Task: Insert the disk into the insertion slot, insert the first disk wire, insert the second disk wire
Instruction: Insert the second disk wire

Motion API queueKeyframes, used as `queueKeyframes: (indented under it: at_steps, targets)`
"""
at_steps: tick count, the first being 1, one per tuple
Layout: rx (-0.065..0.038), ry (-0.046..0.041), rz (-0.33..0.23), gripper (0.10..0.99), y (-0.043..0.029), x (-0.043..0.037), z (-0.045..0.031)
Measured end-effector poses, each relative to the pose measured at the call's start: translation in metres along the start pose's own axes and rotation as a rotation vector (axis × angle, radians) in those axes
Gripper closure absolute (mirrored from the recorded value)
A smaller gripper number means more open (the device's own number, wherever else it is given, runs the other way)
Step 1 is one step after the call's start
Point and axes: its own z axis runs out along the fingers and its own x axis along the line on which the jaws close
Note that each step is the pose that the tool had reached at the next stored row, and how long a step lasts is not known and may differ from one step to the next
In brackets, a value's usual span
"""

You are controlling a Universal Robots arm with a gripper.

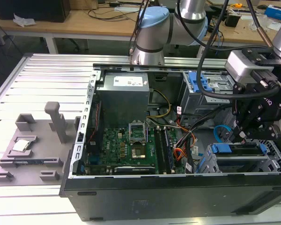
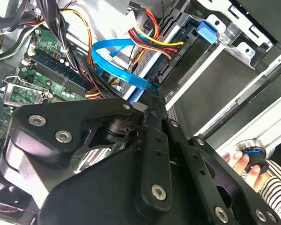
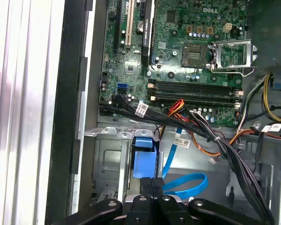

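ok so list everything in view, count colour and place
computer case: one, black, open on the table
table: one, silvery, slotted
motherboard: one, green, inside the case
power supply: one, grey, inside the case
fixture tray: one, grey, exterior view's left
disk: one, silver-grey in blue carrier, in the insertion slot
blue wire: one, looped beside the disk
hand: one, striped sleeve, outside the case
arm: one, silver with blue caps, behind the case
gripper: one, black, shut on the blue wire

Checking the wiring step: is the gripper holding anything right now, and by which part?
The gripper seems shut on the blue flat cable, pinching its dark connector end.
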Motion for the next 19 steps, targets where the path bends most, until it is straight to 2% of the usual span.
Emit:
queueKeyframes:
  at_steps: [4, 9, 13, 15, 17, 19]
  targets:
    - [0.000, -0.0007, 0.022, 0.984, -0.0016, 0.0005, 0.0029]
    - [-0.001, -0.0005, 0.046, 0.984, -0.0097, 0.0012, 0.0068]
    - [-0.002, 0.0006, 0.076, 0.984, -0.0101, 0.0022, 0.0069]
    - [-0.004, 0.0042, 0.110, 0.984, -0.0105, 0.0024, 0.0068]
    - [-0.005, 0.0032, 0.129, 0.984, -0.0112, 0.0024, 0.0071]
    - [-0.006, 0.0038, 0.135, 0.984, -0.0145, 0.0026, 0.0069]
